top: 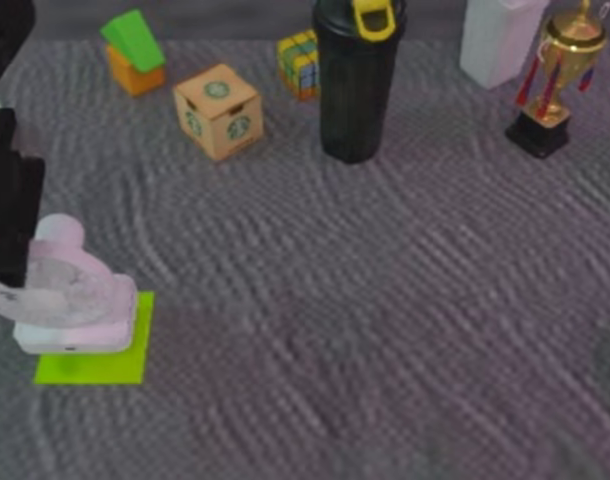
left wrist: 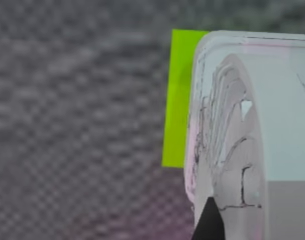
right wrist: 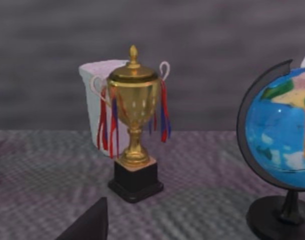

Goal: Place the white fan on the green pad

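The white fan (top: pixel 70 305) stands at the table's left edge, its base overlapping the green pad (top: pixel 95 365), which shows in front of and to the right of it. My left gripper (top: pixel 27 262) reaches in from the left edge and is shut on the white fan. In the left wrist view the fan (left wrist: pixel 272 125) fills the right part of the frame, with one black fingertip (left wrist: pixel 208 225) against its grilled head and a strip of the pad (left wrist: pixel 177 100) beside it. My right arm is out of the top view. Its dark finger (right wrist: pixel 90 225) hangs over bare table, with nothing held.
Along the back stand a green-roofed orange block (top: pixel 133 52), a cardboard box (top: pixel 218 110), a puzzle cube (top: pixel 298 63), a tall black bottle (top: pixel 357 80), a white container (top: pixel 500 40) and a gold trophy (top: pixel 555 80). A globe (right wrist: pixel 282 140) stands near the right gripper.
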{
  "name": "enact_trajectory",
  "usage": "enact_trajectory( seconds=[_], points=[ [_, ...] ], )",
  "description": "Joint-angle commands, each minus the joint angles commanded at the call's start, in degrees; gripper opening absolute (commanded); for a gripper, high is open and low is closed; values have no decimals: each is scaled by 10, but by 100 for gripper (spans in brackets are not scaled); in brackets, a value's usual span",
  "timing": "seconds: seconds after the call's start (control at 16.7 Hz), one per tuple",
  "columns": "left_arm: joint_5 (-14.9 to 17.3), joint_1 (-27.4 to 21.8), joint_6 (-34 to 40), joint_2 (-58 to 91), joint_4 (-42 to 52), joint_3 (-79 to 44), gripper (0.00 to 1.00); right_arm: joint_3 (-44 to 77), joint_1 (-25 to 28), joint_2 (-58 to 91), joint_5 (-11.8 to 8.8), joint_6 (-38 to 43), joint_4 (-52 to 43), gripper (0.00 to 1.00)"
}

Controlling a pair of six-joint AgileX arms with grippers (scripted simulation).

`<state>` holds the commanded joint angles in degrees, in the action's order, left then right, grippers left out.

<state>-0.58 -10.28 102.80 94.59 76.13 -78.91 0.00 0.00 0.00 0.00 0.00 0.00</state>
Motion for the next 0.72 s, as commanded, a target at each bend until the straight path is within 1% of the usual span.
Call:
enact_trajectory(
  seconds=[0.18, 0.42, 0.72],
  points=[
    [0, 0, 0, 4, -40, 34, 0, 0, 0, 0, 0, 0, 0, 100],
    [0, -1, 1, 4, -43, 38, 0, 0, 0, 0, 0, 0, 0, 100],
    [0, -1, 1, 4, -43, 38, 38, 0, 0, 0, 0, 0, 0, 100]
  ],
)
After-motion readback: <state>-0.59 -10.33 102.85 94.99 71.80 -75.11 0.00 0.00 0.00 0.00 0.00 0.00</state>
